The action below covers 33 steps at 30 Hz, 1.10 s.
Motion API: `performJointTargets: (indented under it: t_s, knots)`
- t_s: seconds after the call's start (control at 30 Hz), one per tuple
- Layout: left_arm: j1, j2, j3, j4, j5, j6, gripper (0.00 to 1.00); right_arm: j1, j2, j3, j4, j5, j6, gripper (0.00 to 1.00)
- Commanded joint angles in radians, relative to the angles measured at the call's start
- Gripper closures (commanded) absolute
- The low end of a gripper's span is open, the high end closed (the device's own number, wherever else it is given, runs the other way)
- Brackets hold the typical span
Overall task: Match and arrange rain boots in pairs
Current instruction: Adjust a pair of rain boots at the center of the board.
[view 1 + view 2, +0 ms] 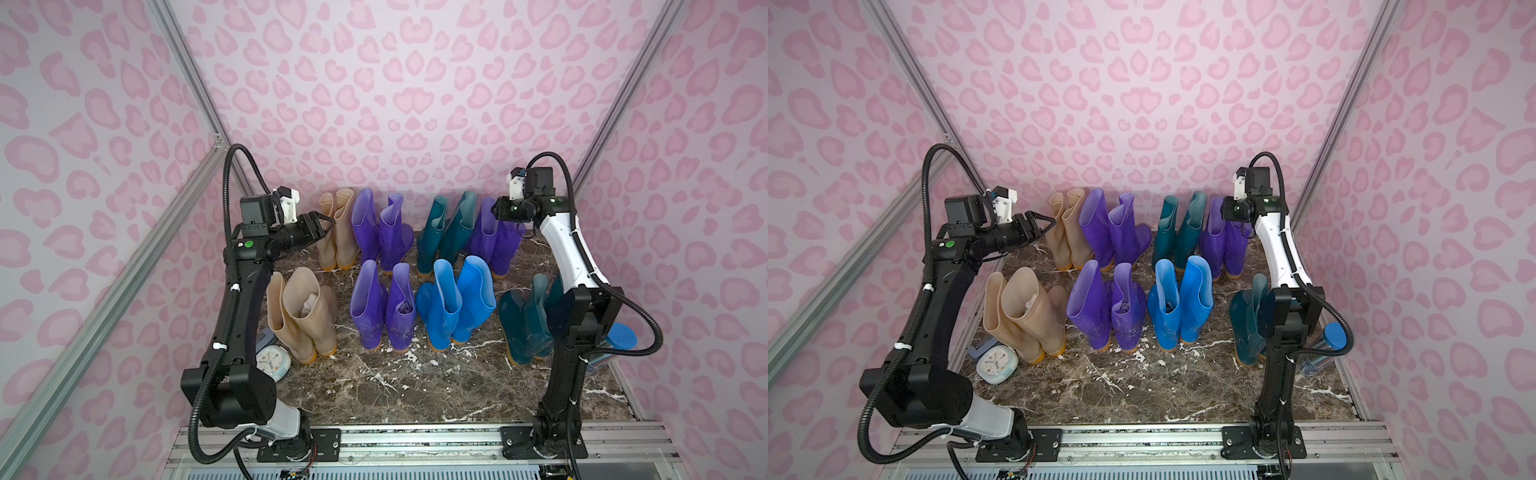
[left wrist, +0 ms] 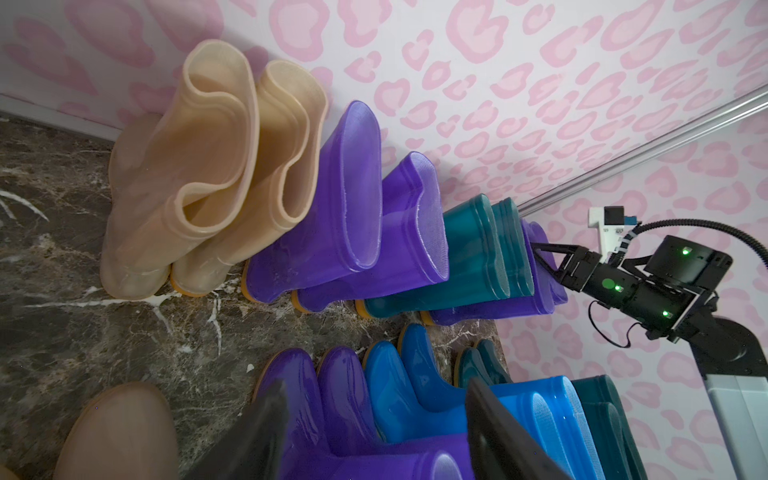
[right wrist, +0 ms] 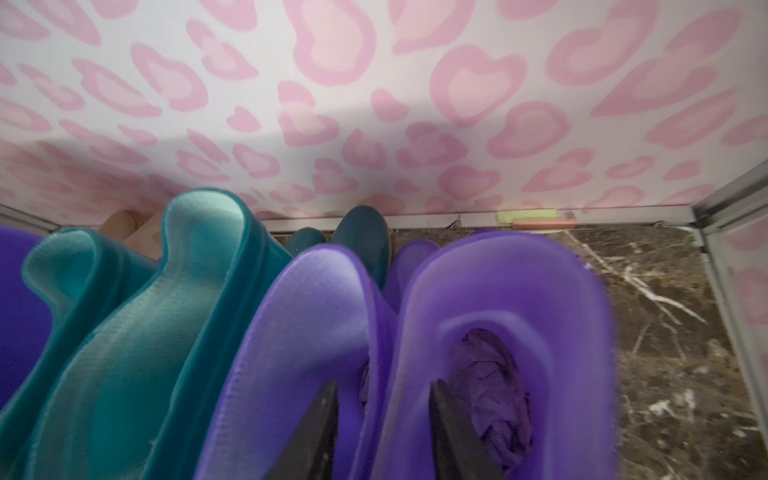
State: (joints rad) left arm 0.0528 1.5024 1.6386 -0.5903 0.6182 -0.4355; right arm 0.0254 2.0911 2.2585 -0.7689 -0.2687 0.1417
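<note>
Our right gripper (image 3: 382, 432) stands with jaws apart, one finger inside each of the back-right purple boots (image 3: 519, 291), straddling their adjoining rims. Our left gripper (image 1: 328, 226) hangs spread and empty just beside the back beige boots (image 1: 347, 243). The rain boots (image 1: 440, 303) stand paired by colour in two rows on the marble floor (image 1: 415, 386).

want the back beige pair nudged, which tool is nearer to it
Left. The left tool hangs open just beside the back beige pair; the right tool is at the row's other end, over a purple pair.
</note>
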Motion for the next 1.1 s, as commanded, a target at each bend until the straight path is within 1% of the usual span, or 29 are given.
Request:
performJointTargets:
  t_s: [0.0, 0.07, 0.17, 0.23, 0.33, 0.47, 0.53, 0.6, 0.67, 0.77, 0.83, 0.9, 0.93, 1.07]
  knots:
    - [-0.023, -0.039, 0.032, -0.08, -0.09, 0.049, 0.29, 0.0, -0.039, -0.016, 0.049, 0.069, 0.016, 0.46]
    - [-0.028, -0.068, 0.044, -0.144, -0.141, 0.061, 0.28, -0.003, -0.07, -0.031, 0.058, 0.095, 0.019, 0.39]
    - [-0.029, -0.126, 0.031, -0.221, -0.209, 0.064, 0.27, -0.008, -0.132, -0.089, 0.09, 0.126, 0.021, 0.35]
    - [-0.03, -0.166, 0.027, -0.278, -0.25, 0.07, 0.27, -0.007, -0.194, -0.168, 0.136, 0.152, 0.027, 0.33]
    - [-0.034, -0.228, 0.027, -0.38, -0.294, 0.087, 0.26, -0.007, -0.292, -0.286, 0.204, 0.171, 0.04, 0.31]
    - [-0.061, -0.295, 0.015, -0.543, -0.341, 0.116, 0.26, 0.0, -0.433, -0.446, 0.299, 0.184, 0.061, 0.3]
    - [-0.087, -0.327, -0.009, -0.593, -0.352, 0.113, 0.25, 0.017, -0.494, -0.507, 0.334, 0.196, 0.066, 0.3]
    - [-0.144, -0.337, -0.019, -0.651, -0.385, 0.116, 0.25, 0.045, -0.554, -0.583, 0.387, 0.189, 0.078, 0.3]
    - [-0.213, -0.328, -0.007, -0.723, -0.455, 0.121, 0.25, 0.08, -0.597, -0.641, 0.422, 0.188, 0.08, 0.3]
    - [-0.269, -0.319, 0.02, -0.828, -0.589, 0.101, 0.26, 0.122, -0.636, -0.682, 0.429, 0.196, 0.072, 0.3]
    - [-0.282, -0.347, 0.009, -0.861, -0.671, 0.083, 0.26, 0.135, -0.658, -0.706, 0.439, 0.18, 0.068, 0.3]
    - [-0.283, -0.379, 0.001, -0.856, -0.69, 0.073, 0.26, 0.137, -0.676, -0.729, 0.448, 0.153, 0.067, 0.3]
    - [-0.282, -0.383, 0.006, -0.859, -0.701, 0.07, 0.26, 0.137, -0.683, -0.738, 0.452, 0.147, 0.067, 0.3]
    - [-0.281, -0.366, 0.007, -0.861, -0.842, 0.022, 0.25, 0.139, -0.7, -0.763, 0.468, 0.124, 0.065, 0.3]
